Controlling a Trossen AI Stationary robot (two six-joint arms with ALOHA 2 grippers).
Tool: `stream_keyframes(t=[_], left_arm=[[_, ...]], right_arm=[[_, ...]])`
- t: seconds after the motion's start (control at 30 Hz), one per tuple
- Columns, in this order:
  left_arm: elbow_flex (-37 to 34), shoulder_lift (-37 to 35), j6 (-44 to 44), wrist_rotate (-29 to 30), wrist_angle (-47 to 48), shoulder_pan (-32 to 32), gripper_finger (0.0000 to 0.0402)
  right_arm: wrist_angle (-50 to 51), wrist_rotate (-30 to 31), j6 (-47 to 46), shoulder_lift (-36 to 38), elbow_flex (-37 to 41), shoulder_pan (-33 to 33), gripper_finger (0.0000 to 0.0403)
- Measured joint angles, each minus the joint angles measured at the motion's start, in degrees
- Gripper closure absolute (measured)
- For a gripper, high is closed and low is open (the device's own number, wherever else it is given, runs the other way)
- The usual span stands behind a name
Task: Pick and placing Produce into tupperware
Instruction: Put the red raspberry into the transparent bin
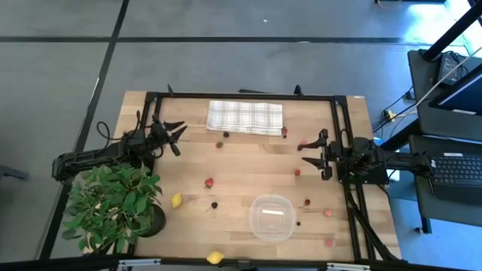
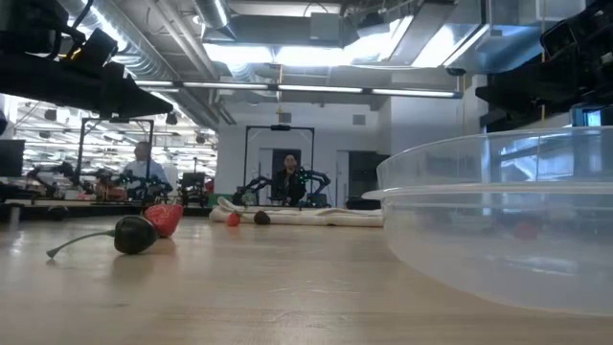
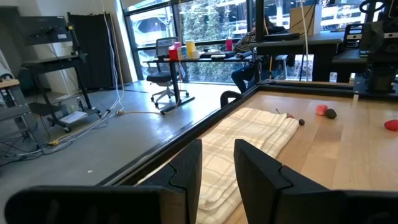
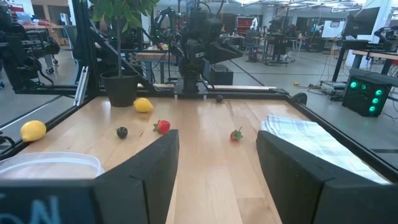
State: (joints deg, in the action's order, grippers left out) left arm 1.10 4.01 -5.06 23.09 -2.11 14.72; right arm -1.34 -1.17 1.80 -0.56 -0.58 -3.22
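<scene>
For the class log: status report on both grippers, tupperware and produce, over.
Left gripper and right gripper open, parked at table sides. Tupperware empty. Produce scattered. Nothing blocking.

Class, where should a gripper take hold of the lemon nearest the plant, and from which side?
Grip the lemon across its narrow middle, coming from straight above: it lies alone on bare table, while the plant crowds one side.
</scene>
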Motion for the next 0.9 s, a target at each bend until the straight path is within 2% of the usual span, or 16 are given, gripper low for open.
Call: stream_keyframes(t=[0.9], left_arm=[[0.0,0.0,0.0,0.0,-0.9,0.0,0.0315]], right_arm=[[0.0,0.0,0.0,0.0,0.1,0.0,0.0184]])
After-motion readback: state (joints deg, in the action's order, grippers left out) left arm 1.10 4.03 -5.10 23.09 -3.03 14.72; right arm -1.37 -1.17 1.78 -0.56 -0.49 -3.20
